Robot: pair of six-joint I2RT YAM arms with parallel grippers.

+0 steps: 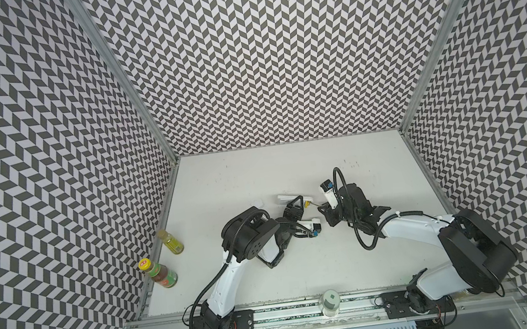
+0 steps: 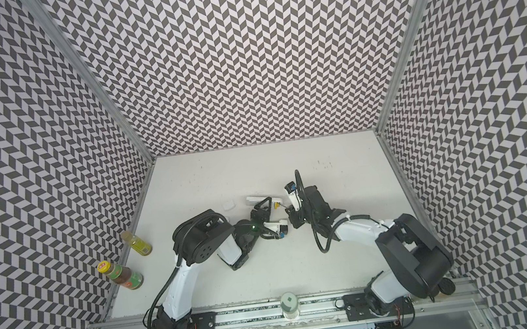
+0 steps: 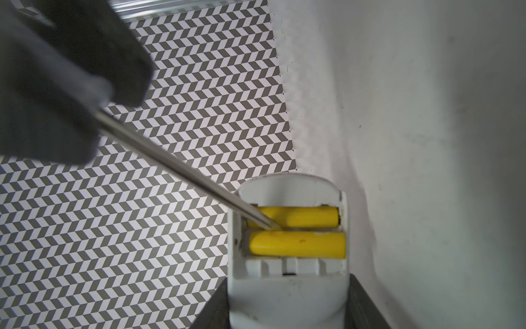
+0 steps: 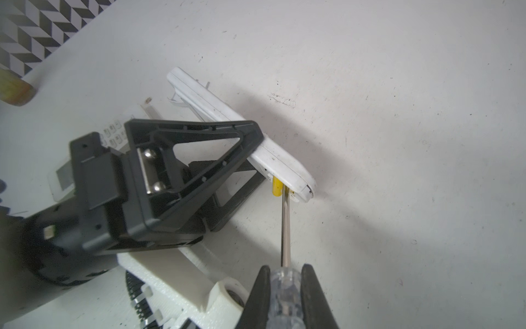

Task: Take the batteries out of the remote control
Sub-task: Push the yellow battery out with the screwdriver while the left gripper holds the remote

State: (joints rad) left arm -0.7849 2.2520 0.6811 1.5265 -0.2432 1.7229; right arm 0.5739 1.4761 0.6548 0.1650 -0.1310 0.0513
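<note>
**Tip of the screwdriver point(image 4: 285, 228) set between two yellow batteries point(image 3: 297, 245)**

The left gripper point(image 1: 295, 206) is clamped on the white remote control point(image 3: 287, 296). It holds the remote on its edge near the middle of the table point(image 1: 268, 274), with the remote's length running left to right in both top views. In the open compartment the batteries lie side by side and parallel, their long axes across the remote's width. The right gripper point(image 4: 284, 273) is closed on the clear handle of the screwdriver, whose tip sits at the gap between them.
</note>
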